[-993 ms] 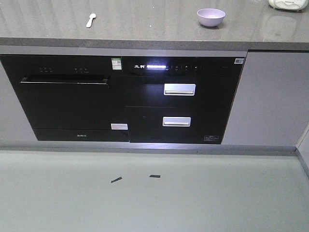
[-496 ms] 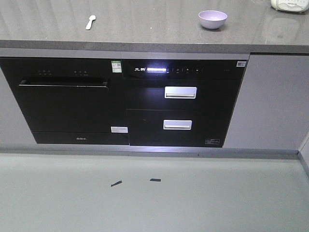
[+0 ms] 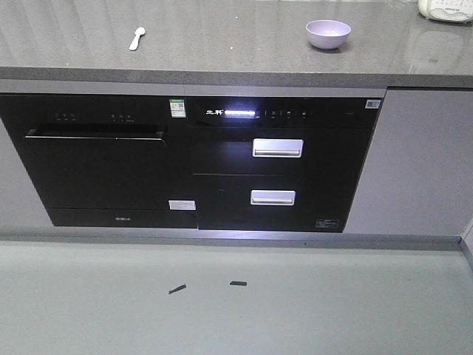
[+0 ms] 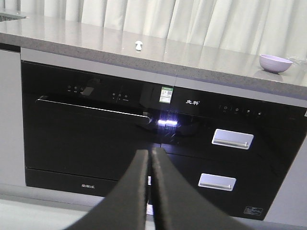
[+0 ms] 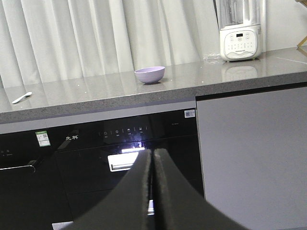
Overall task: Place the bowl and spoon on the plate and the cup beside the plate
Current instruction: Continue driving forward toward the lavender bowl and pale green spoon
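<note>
Grippers first: the left gripper (image 4: 150,152) is clenched, its black fingers pressed together with nothing between them, and the right gripper (image 5: 151,152) is clenched empty likewise. Both face the black appliance front (image 3: 192,163) under the grey countertop (image 3: 222,44). On that countertop the bowl (image 3: 328,34) sits upright toward its right end. The spoon (image 3: 137,38) lies toward its left end, well apart from the bowl.

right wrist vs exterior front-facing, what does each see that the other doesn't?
Only right wrist: the shut black right gripper, pale curtains, and the button panel of the white countertop appliance. Only exterior front-facing: the grey floor with two short black strips. Both: the small lavender-purple plastic bowl and pale plastic spoon, apart on the grey stone countertop, above the black built-in appliances.
</note>
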Motion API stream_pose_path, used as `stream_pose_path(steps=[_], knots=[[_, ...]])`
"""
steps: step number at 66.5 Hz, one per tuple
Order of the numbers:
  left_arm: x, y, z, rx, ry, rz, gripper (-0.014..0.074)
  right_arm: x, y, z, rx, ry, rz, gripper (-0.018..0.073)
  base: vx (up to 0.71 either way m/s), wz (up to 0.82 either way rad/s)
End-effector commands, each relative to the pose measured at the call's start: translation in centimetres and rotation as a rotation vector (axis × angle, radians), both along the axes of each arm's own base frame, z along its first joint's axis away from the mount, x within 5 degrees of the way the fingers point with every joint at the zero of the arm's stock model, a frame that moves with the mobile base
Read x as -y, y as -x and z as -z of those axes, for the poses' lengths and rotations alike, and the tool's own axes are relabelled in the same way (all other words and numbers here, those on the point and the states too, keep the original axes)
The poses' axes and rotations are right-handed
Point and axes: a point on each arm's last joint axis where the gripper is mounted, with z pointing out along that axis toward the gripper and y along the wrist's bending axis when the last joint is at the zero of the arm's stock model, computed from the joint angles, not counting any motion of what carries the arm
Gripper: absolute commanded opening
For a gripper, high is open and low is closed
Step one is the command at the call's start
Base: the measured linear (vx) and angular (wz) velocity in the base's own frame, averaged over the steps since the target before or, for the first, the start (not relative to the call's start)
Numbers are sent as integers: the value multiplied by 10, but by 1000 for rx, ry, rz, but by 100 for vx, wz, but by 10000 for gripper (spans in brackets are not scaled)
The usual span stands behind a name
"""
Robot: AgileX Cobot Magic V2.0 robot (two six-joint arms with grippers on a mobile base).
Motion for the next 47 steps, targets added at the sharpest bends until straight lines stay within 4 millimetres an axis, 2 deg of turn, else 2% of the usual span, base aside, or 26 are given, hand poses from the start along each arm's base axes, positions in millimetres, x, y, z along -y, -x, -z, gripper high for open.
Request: stream_pose_path(steps=[1,47], knots=[[0,0,2,60,12,0,-7,0,1,-4,71,20,2,-4,7,0],[0,0,2,60,12,0,-7,0,1,-4,71,20,2,-4,7,0]])
